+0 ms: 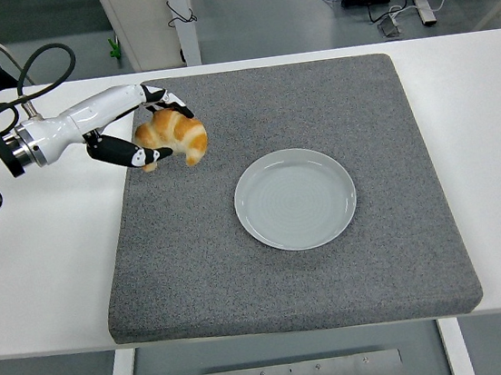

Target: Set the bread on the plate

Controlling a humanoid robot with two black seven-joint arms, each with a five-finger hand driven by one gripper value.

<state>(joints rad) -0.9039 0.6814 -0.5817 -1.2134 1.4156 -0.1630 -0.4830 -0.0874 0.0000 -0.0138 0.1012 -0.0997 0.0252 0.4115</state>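
Bread (174, 136) in left hand (141, 128)

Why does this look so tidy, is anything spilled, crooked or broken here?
Nothing stands out. The left hand holds the bread whole above the grey mat, and the plate lies flat and bare on that mat, with no crumbs or spills showing.

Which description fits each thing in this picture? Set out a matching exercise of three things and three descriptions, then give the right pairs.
Things:
1. croissant
2. plate
3. mat

Descriptions:
A. grey, spread over the white table
B. held in the left hand
C. pale, round, nothing on it

Pairs: 1-B, 2-C, 3-A
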